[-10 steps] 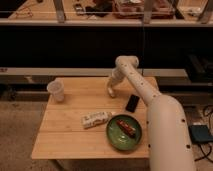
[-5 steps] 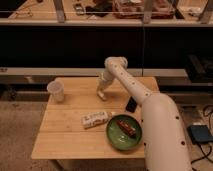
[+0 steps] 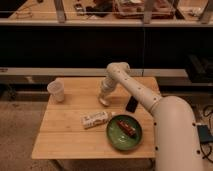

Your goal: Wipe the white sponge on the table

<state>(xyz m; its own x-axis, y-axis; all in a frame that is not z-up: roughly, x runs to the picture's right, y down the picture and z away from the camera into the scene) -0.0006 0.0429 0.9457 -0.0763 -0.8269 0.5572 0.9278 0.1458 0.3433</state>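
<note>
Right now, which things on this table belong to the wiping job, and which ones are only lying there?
For the job:
table
white sponge, seemingly gripped by the shut end effector, low over the back middle of the top

Only lying about:
plastic cup
printed white packet
black phone
green plate with brown food

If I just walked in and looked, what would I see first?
The big white robot arm stands out most, curving from the lower right over the wooden table, its shut gripper down at the tabletop near the middle. Next comes the green plate near the front right, with something brown on it, a white packet to its left, and a pale cup at the back left corner.
</note>
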